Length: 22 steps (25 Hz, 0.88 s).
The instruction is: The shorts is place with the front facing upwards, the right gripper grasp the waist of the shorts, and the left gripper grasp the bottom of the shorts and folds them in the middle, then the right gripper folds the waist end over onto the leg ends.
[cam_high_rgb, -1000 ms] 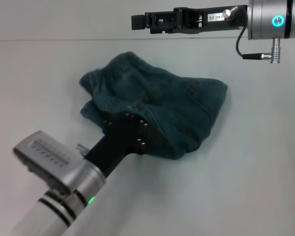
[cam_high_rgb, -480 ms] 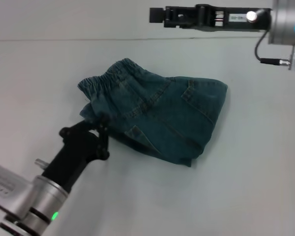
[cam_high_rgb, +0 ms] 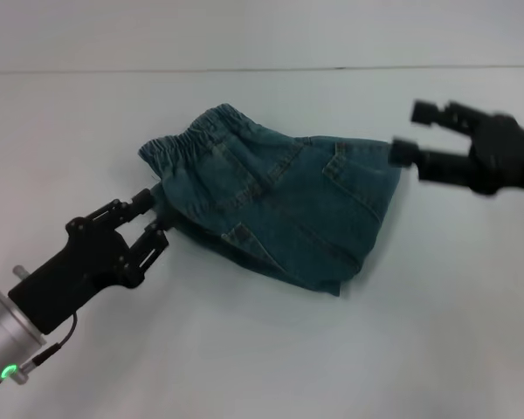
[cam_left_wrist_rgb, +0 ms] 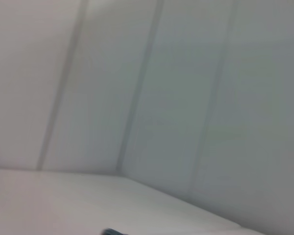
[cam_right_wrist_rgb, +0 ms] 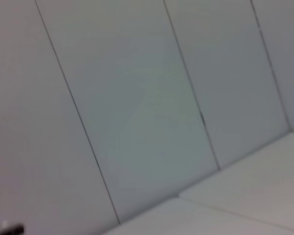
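Note:
The blue denim shorts [cam_high_rgb: 279, 205] lie folded in the middle of the table, with the elastic waist [cam_high_rgb: 188, 140] at the far left and a back pocket facing up. My left gripper [cam_high_rgb: 155, 218] is open at the shorts' left edge, its upper fingertip close to the cloth and nothing between the fingers. To the right, my right gripper [cam_high_rgb: 410, 133] hovers blurred and open beside the shorts' right corner, holding nothing. Both wrist views show only wall panels and a strip of table.
The pale table [cam_high_rgb: 437, 332] spreads out around the shorts on all sides. A panelled wall [cam_high_rgb: 262, 35] rises behind its far edge.
The right gripper moved from the back across to the shorts' right corner. The left arm rose slightly and swung left, its gripper now open beside the shorts' left edge.

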Available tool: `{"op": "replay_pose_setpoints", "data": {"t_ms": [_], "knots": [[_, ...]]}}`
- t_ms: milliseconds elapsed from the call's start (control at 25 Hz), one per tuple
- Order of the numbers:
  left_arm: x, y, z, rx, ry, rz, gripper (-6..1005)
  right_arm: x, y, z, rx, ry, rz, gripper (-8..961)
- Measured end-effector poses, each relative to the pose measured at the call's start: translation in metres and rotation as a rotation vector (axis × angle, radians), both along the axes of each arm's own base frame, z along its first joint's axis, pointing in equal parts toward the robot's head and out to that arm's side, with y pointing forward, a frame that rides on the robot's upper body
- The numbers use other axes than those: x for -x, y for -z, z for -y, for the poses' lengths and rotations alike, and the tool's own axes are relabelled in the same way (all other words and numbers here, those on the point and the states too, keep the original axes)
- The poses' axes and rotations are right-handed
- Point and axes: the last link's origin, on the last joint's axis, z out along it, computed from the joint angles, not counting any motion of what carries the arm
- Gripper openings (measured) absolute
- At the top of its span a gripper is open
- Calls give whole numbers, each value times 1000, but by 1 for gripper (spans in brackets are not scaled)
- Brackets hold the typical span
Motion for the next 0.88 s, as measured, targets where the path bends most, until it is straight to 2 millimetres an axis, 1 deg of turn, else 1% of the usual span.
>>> {"op": "replay_pose_setpoints", "data": {"t_ms": [40,160,240,440,640,880], "knots": [[-1,-2,-1,29,19,-12,325,0,0,0,0,0,0,954],[-5,-7,-5,77,64,-31,394,-16,9,16,15,18,30,954],[-9,-9,-9,108,90,-37,440,-22,13,22,24,24,55,955],[-17,-11,-17,170,121,-51,555,-26,17,23,33,37,85,955],[-21,-10,-19,203,139,-64,790,-26,19,22,34,41,90,954],[-24,-11,-22,255,159,-92,949,-26,20,22,40,44,93,957]]}}
